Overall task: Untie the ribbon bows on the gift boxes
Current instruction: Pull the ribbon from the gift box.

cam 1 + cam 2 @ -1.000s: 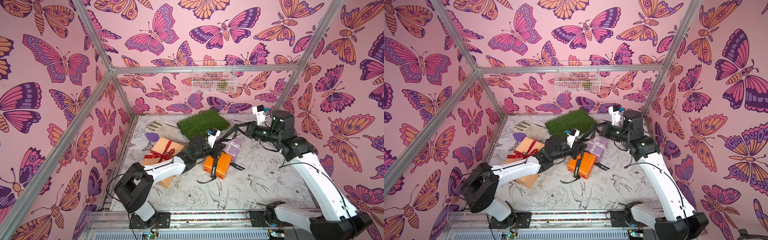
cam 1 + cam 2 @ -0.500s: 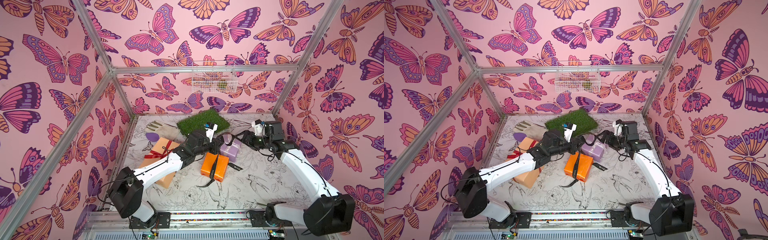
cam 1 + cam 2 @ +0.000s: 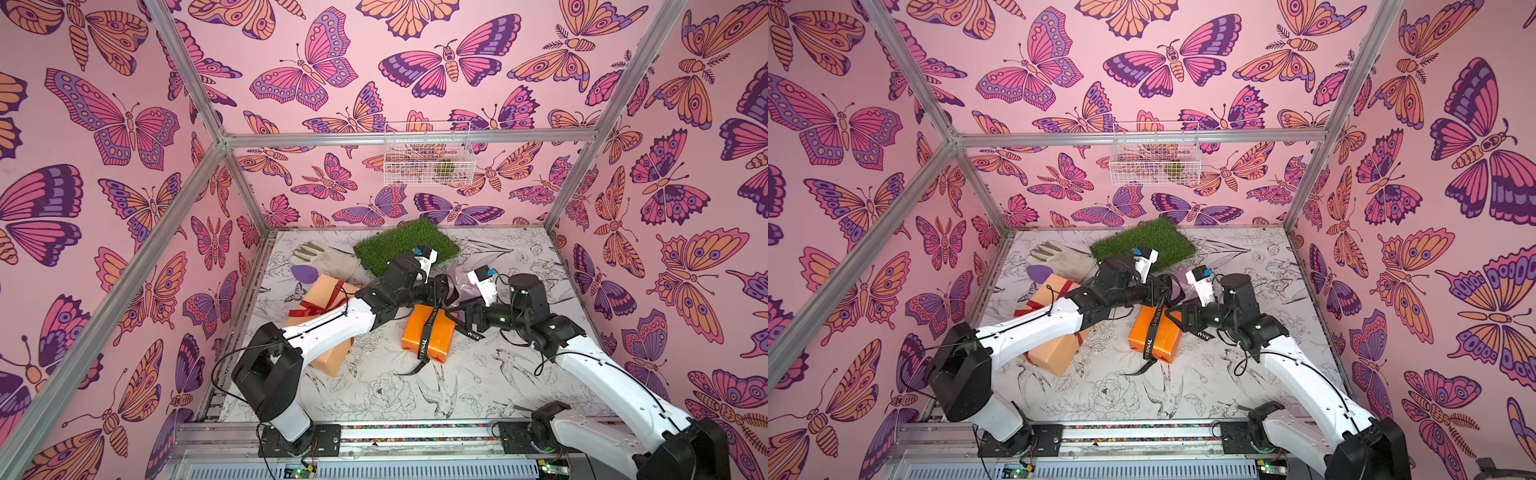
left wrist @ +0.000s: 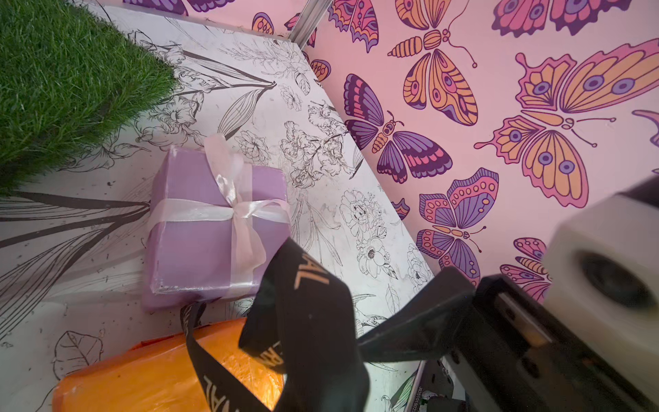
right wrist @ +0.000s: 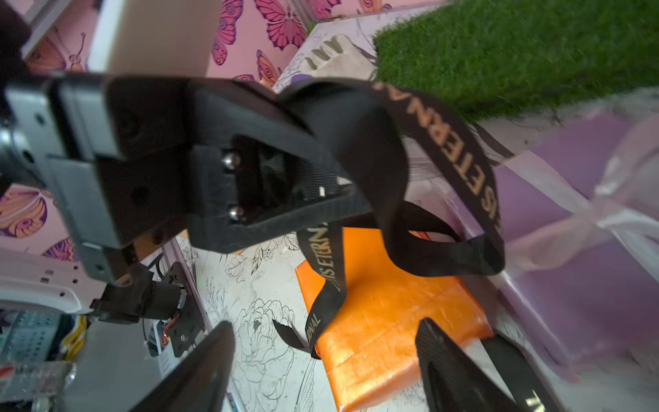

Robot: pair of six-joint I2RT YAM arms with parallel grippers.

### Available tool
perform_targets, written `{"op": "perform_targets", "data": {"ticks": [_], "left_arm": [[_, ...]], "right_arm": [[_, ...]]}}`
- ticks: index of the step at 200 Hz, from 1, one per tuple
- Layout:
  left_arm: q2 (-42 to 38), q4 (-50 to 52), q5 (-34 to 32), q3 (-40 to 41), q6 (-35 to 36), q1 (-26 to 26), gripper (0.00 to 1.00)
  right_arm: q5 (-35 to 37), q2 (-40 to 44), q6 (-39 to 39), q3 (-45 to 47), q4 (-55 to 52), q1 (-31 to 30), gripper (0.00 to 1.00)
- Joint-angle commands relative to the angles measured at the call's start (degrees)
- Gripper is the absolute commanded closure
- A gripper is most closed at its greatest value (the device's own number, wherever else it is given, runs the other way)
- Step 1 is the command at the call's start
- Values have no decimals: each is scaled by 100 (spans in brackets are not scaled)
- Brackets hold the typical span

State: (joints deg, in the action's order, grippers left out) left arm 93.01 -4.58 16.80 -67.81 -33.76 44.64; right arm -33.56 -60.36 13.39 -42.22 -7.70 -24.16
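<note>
Black ribbon (image 5: 445, 149) is pinched in my left gripper (image 5: 353, 178) above the orange box (image 3: 428, 336); my right gripper (image 5: 324, 326) is spread. The left wrist view shows the lilac box (image 4: 214, 228), its pale bow (image 4: 233, 208) tied. The table (image 3: 374, 395) is flower-sketched and the walls (image 3: 124, 124) are butterfly-papered.

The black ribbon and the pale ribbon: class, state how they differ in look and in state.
The black ribbon carries lettering; the pale ribbon is plain and sheer. The black ribbon hangs in a loose raised loop over the orange box; the pale ribbon is knotted tight round the lilac box. Both are flat fabric bands.
</note>
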Motion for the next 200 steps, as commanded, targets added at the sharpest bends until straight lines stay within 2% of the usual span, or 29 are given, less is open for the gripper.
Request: {"op": "perform_targets", "data": {"ticks": [1, 48, 86, 102, 114, 131, 138, 155, 158, 166, 171, 172, 174, 176, 200], "left_arm": [[32, 61, 122, -83, -106, -28, 100], [77, 63, 278, -87, -236, -30, 100], [13, 62, 234, -59, -305, -26, 100], [3, 62, 235, -85, -316, -26, 100], [-25, 62, 228, -86, -329, -26, 100], [-59, 65, 185, -65, -324, -26, 100], [-72, 64, 160, -41, -321, -26, 100], [-117, 84, 100, 5, -273, -42, 100], [-123, 100, 82, 9, -261, -50, 95], [-148, 208, 21, 14, -248, -89, 65], [-167, 300, -18, 20, -245, -123, 31], [-173, 331, -22, 21, -245, -127, 27], [-194, 369, -33, 29, -239, -146, 9], [-209, 418, -44, 35, -230, -163, 2], [-718, 876, -317, 513, -112, -418, 0]], "right_arm": [[-9, -258, -578, 41, 1275, -123, 18], [74, -1005, -932, 80, 2277, -150, 19], [8, -1392, -923, 14, 2442, -241, 38], [-8, -1528, -892, 24, 2567, -324, 49], [69, -1602, -883, 29, 2589, -343, 61], [122, -1652, -921, -15, 2496, -343, 86], [94, -1655, -962, -68, 2342, -339, 100], [23, -1657, -959, -142, 2082, -343, 100], [11, -1665, -950, -146, 2062, -337, 100], [-29, -1666, -899, -139, 2032, -343, 100], [-57, -1673, -855, -130, 2044, -343, 100], [-60, -1673, -846, -129, 2049, -343, 100], [-55, -1672, -829, -118, 2052, -343, 100], [-54, -1672, -805, -111, 2053, -341, 100], [62, -1642, -513, -20, 2031, -342, 100]]}}
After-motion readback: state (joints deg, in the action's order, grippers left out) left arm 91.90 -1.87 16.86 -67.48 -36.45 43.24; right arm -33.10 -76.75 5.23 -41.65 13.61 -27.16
